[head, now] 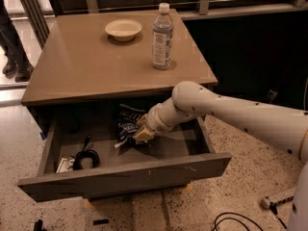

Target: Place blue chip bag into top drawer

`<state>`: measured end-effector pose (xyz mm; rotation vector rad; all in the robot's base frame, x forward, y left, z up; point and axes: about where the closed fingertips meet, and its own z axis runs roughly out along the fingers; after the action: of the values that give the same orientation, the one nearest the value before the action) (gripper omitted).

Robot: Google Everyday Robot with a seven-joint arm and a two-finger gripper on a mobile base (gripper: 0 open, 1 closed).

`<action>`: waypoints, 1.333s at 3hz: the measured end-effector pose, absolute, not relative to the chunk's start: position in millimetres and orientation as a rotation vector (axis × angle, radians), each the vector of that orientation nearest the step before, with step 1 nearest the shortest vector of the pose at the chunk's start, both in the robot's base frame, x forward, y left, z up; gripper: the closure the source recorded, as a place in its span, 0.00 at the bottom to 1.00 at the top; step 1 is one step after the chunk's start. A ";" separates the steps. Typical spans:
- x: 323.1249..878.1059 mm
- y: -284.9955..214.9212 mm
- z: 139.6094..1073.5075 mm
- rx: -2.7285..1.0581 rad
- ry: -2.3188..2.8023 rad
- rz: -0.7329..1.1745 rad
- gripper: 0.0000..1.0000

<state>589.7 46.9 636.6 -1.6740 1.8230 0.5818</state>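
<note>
We see the top drawer (126,178) standing open. The gripper (138,134) is down inside the drawer, mid-width, right against the blue chip bag (126,121). The bag lies inside the drawer, toward its back. The gripper is closed on the bag. A coiled black cable (85,158) lies at the drawer's left end in view.

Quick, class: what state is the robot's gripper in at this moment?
Gripper: down inside the open top drawer, right at the blue chip bag; it is closed on the bag.
</note>
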 end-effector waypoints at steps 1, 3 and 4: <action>597.2 45.8 622.9 -1.679 1.859 0.589 1.00; 597.6 45.8 622.1 -1.680 1.860 0.590 0.60; 597.6 45.9 622.1 -1.680 1.860 0.590 0.36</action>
<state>597.6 45.9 622.1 -1.6796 1.8604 0.5898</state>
